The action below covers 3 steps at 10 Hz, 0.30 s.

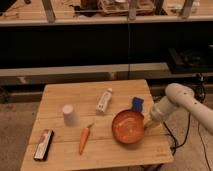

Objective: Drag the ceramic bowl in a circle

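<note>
The ceramic bowl (128,126) is orange-brown and round. It sits upright on the wooden table (65,95), toward the front right. My gripper (148,123) is at the bowl's right rim, at the end of the white arm (177,100) that comes in from the right. The gripper touches or grips the rim; I cannot tell which.
A white bottle (103,100) lies behind the bowl. A blue object (138,103) sits just behind the bowl's right side. A carrot (84,138) lies to the bowl's left. A white cup (70,114) and a dark remote-like bar (43,144) are farther left. Shelving stands behind the table.
</note>
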Tool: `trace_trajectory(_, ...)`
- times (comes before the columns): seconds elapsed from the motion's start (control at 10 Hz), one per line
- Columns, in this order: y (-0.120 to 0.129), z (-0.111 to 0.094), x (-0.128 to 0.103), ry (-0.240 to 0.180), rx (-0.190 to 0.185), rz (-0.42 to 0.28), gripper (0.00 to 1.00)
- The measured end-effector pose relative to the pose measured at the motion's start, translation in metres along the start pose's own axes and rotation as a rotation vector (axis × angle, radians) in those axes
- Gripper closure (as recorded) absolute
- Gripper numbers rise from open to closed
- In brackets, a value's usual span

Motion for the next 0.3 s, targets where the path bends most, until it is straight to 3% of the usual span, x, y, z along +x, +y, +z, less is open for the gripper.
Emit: trace_trajectory(0.3, 0.026, 0.002, -0.025, -0.041, -0.026, 0.021, 0.99)
